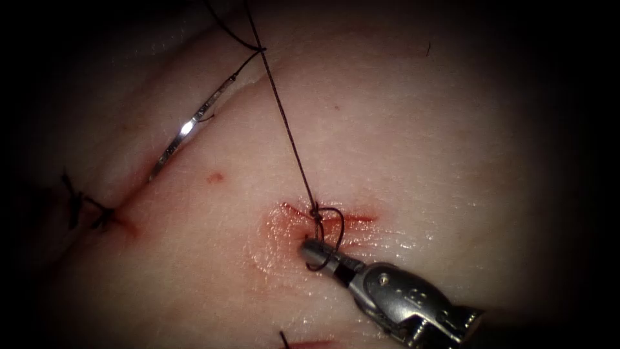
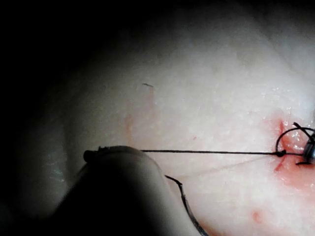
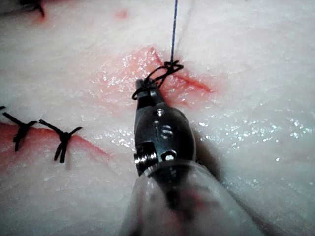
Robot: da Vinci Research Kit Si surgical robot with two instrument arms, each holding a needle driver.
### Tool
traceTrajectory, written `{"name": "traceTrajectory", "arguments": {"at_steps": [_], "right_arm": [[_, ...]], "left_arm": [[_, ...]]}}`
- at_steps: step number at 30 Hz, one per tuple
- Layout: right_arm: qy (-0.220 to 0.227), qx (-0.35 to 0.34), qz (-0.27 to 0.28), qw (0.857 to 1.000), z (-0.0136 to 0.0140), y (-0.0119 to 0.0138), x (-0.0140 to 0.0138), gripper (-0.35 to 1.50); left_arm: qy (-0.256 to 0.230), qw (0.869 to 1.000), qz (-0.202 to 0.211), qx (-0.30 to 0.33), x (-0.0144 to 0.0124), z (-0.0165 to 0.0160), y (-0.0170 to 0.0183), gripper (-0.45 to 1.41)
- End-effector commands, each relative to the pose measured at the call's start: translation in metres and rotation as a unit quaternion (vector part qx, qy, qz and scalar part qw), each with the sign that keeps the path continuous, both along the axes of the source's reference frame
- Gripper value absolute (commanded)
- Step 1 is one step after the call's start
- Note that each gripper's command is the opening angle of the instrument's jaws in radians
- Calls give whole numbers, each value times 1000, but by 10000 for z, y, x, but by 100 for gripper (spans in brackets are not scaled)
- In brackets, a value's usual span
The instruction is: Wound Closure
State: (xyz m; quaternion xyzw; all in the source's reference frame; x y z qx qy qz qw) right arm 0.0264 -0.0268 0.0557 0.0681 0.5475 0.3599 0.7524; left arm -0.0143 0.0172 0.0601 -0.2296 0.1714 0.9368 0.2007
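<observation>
Presently, the thread (image 1: 290,139) is being pinched by the right tool (image 1: 316,251), jaws pressed together on a small loop beside a knot at the short cut (image 1: 352,218), where red fluid (image 1: 281,226) is lying. The needle (image 1: 187,132) is lying free on the tissue (image 1: 420,129), well left of the knot, not in it. The left tool's state cannot be told. A knot-tying step is judged in hand; steady, even tension is being called for next.
</observation>
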Motion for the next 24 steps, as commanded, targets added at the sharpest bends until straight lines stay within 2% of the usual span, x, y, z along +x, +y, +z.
{"name": "traceTrajectory", "arguments": {"at_steps": [1, 10, 13, 15, 18, 19, 22, 24], "right_arm": [[2, 0, -2, 1000, 1, -2, 7, -35], [-2, -14, -31, 999, -6, -7, 0, -35], [-3, -35, -42, 998, -9, -7, 2, -35], [-11, -76, -60, 995, -12, -4, 6, -35], [-30, -151, -91, 984, -13, -1, 8, -35], [-35, -186, -108, 976, -13, -2, 7, -35], [-40, -234, -131, 963, -13, -3, 8, -35], [-41, -241, -134, 960, -15, -3, 8, -35]], "left_arm": [[-2, 1000, -3, -4, -3, 3, 8, -45], [-7, 1000, -21, -13, 16, -1, 49, -45], [-9, 999, -26, -16, 21, -1, 61, -45], [-14, 999, -40, -25, 24, 0, 83, -45], [-15, 998, -45, -30, 23, 5, 100, -45], [-13, 998, -44, -32, 22, 9, 106, -45], [-13, 998, -45, -34, 21, 15, 113, -45], [-13, 998, -46, -35, 21, 17, 118, -45]]}}
